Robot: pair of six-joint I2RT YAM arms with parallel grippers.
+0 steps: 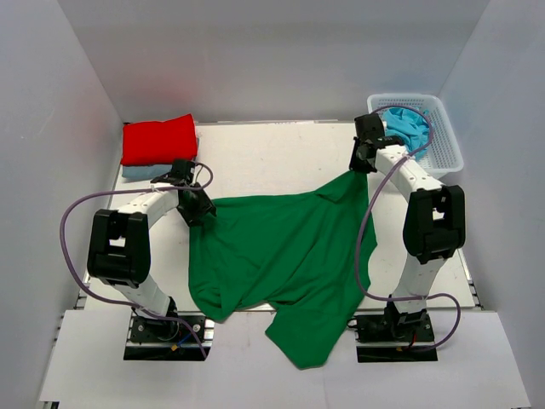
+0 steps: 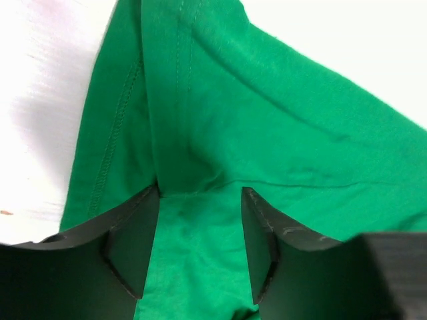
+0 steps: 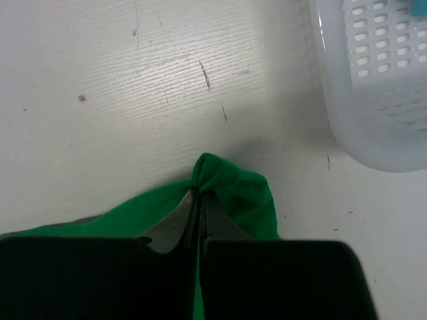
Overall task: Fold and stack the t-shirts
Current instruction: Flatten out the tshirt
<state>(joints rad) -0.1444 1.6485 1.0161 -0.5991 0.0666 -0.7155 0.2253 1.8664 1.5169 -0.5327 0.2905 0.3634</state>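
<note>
Right hand (image 3: pixel 198 200) clenched on a corner of the green shirt (image 1: pixel 281 256); left hand (image 2: pixel 200 193) released over its opposite edge.

Right hand's fingers (image 3: pixel 175 223) are pressed together with a small peak of green cloth pinched between them, low over the white surface (image 1: pixel 272 153). Just ahead and to that hand's right stands the basket (image 1: pixel 447 145), turquoise cloth (image 1: pixel 407 126) heaped inside. Left hand's fingers (image 2: pixel 133 233) stand apart, a seamed fold of the shirt lying loose in the gap. From both hands the shirt spreads rumpled back toward the arm bases, its nearest lobe reaching between them. Beyond the left hand, to its left, a folded red shirt (image 1: pixel 159 139) lies on a pale blue one (image 1: pixel 149 171), apart from the green.
</note>
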